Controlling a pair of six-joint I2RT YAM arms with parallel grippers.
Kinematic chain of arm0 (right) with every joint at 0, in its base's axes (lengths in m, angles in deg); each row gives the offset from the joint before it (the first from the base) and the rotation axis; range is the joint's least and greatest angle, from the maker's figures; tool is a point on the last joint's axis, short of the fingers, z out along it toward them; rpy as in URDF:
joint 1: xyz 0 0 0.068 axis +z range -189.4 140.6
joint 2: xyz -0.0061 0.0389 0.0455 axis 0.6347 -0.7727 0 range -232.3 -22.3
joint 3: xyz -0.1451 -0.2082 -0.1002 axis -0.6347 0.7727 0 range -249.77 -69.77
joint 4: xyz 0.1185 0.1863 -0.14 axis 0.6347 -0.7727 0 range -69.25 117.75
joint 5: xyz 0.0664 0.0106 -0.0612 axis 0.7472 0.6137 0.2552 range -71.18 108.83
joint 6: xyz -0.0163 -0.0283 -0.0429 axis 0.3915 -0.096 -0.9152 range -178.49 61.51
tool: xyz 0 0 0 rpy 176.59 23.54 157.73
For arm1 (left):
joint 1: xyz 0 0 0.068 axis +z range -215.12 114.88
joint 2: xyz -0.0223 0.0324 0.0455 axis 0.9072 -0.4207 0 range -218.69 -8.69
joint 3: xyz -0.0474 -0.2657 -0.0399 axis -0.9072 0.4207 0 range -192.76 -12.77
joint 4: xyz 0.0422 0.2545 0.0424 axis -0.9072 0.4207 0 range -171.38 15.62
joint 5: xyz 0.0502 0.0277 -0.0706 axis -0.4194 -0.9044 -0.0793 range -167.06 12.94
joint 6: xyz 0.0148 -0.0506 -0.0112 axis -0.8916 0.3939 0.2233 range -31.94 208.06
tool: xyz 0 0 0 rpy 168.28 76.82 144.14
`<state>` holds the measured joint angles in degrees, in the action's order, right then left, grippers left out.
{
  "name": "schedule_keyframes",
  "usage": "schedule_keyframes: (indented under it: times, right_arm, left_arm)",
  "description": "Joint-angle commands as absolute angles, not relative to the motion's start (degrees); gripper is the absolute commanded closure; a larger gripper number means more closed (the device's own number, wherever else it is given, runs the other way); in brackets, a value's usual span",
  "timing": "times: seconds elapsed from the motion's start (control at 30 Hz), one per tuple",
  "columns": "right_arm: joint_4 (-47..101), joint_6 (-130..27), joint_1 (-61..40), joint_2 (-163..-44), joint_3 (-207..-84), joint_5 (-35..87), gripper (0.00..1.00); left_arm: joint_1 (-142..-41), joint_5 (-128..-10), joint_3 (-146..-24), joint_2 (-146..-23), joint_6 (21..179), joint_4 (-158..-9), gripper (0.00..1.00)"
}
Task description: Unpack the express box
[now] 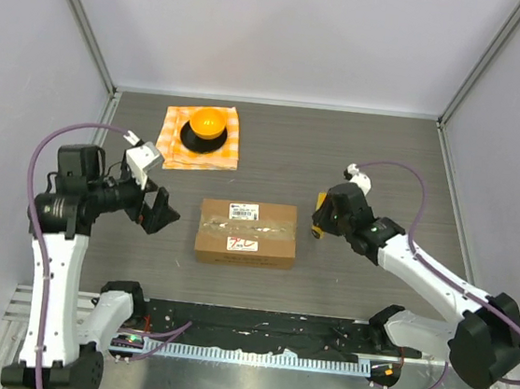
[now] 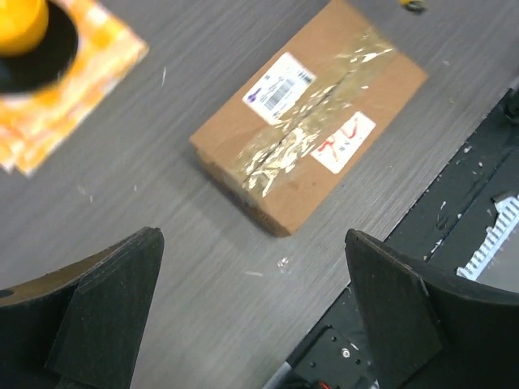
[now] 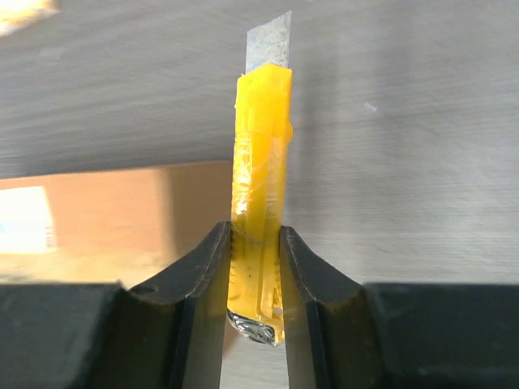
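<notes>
While the express box lies mid-way across the counter, long axis and taped seam running left-right, the right gripper, clamped on the yellow knife, sits just off its right end. The left gripper gapes empty opposite.

No word or number legible anywhere. Brown rectangular cardboard express box, top face: white printed label beside taped seam, with dark blue mark at one end, rows of fine print and barcode-like lines, all too small and blurred to read. White sticker across seam from label: red hand-drawn strokes, no clear letter or figure. Top view: both patches likewise unreadable.
</notes>
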<state>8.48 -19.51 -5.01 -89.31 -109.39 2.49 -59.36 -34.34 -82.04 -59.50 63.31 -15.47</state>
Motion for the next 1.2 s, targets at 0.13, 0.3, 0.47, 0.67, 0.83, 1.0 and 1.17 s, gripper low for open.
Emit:
schedule_keyframes:
  times: [0.13,0.3,0.47,0.67,0.83,1.0,1.17]
  right_arm:
    - [6.3,-21.67,-4.77,-89.79,-126.54,33.21,0.96]
    - [15.24,-17.46,-3.46,-91.56,-128.48,53.43,0.96]
    - [16.76,-16.14,0.41,-94.28,-130.59,60.83,0.97]
    - [23.07,-10.16,4.37,-99.55,-132.88,67.25,0.99]
    - [23.18,-8.66,7.17,-104.29,-135.86,68.31,0.99]
    - [22.65,-8.75,8.94,-107.03,-137.53,68.48,0.99]
    - [21.86,-8.31,10.52,-108.08,-139.56,69.01,0.99]
  left_arm:
    - [-61.16,-15.19,-79.83,-56.42,40.88,-16.86,0.0]
    - [-62.75,-8.25,-77.11,-56.68,30.34,-19.14,0.0]
    - [-64.6,-5.86,-73.77,-56.94,27.15,-24.33,0.0]
    - [-69.16,-5.25,-70.69,-56.68,22.24,-29.35,0.02]
    - [-71.71,-8.32,-70.42,-57.03,9.33,-22.33,0.05]
    - [-72.5,-9.81,-71.3,-57.64,5.28,-17.77,0.09]
    - [-73.47,-13.07,-70.86,-58.08,-3.07,-11.69,0.18]
